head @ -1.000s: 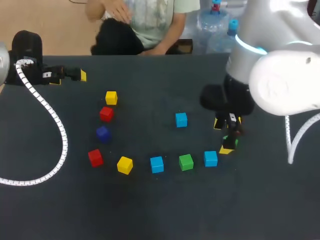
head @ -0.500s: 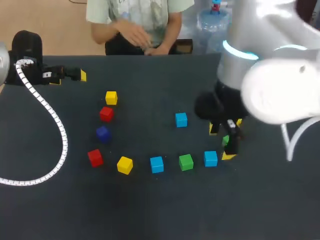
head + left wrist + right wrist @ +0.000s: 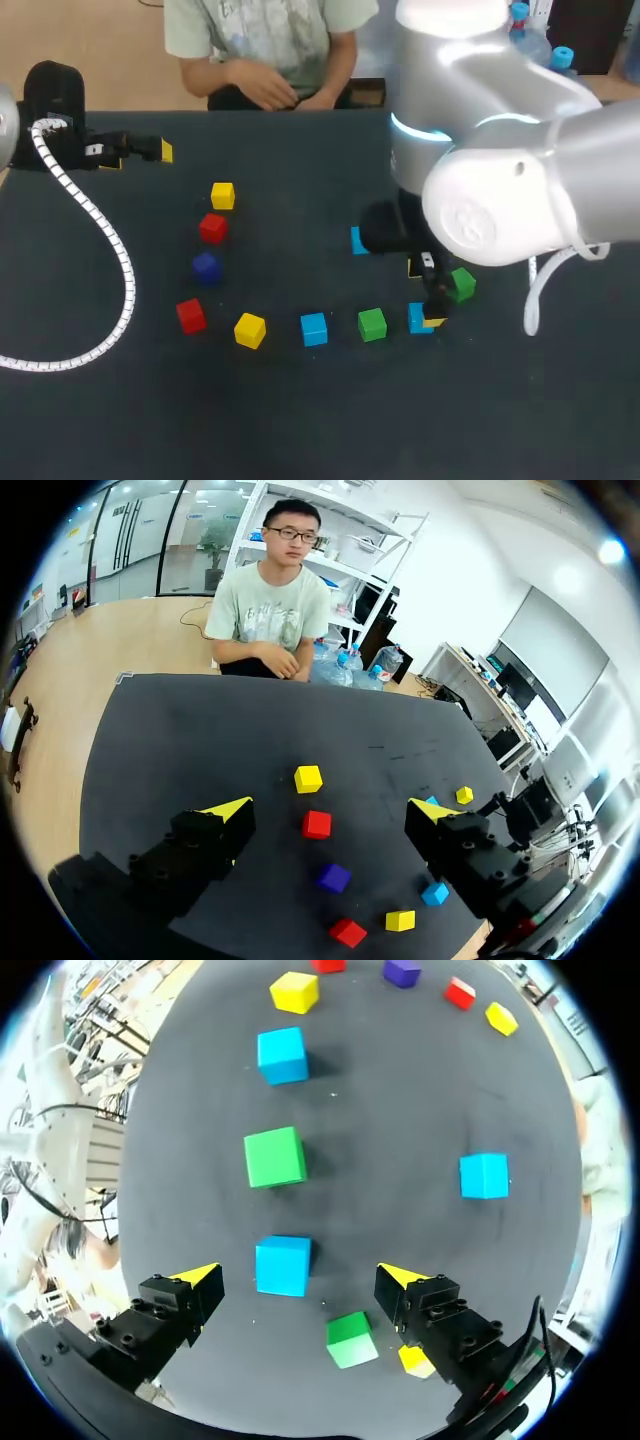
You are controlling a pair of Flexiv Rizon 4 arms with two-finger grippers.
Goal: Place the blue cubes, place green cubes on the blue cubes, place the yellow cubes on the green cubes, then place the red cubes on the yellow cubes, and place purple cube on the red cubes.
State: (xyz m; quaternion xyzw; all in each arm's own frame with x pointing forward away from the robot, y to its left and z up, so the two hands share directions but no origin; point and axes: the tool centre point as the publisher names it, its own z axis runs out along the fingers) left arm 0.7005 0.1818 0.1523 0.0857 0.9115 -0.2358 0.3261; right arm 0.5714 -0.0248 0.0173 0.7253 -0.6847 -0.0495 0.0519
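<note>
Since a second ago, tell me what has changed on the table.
The right arm swung toward the middle; its gripper now hangs open over a blue cube, and a green cube lies loose beside it. The left arm and other cubes stayed put.

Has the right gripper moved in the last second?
Yes. The right gripper has moved left, off the loose green cube, toward the nearest blue cube.
</note>
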